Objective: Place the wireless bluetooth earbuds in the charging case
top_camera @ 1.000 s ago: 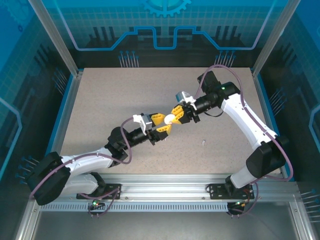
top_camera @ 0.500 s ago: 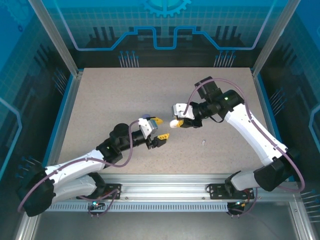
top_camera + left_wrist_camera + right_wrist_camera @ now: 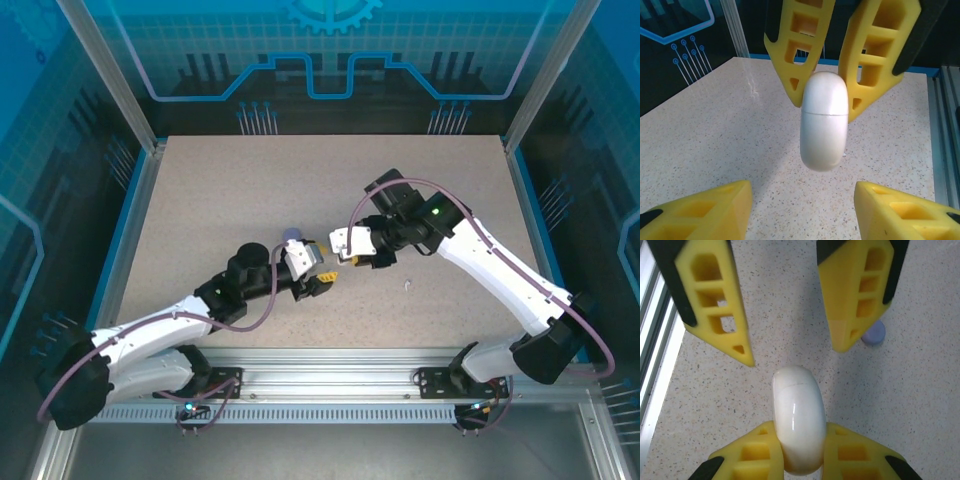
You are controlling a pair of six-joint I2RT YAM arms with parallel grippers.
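Your smooth white oval charging case (image 3: 797,415), lid closed, is pinched at one end between the yellow fingers of your right gripper (image 3: 800,434) over the speckled beige tabletop (image 3: 220,200). Your left gripper (image 3: 801,195) faces it with jaws spread, touching nothing. A tiny white earbud (image 3: 408,286) lies on the table near the right arm, and a pale purple round piece (image 3: 873,333) lies just beside the left gripper.

In the right wrist view the white case (image 3: 797,415) ends just above the bottom edge, its lower end buried between the fingers (image 3: 752,455) of the right end effector (image 3: 799,432). A purple round thing (image 3: 874,333) peeks out half hidden behind a finger (image 3: 855,295) of the left end effector (image 3: 794,351). From above, a pale speck (image 3: 407,287) on the counter (image 3: 220,190) is too small to name.
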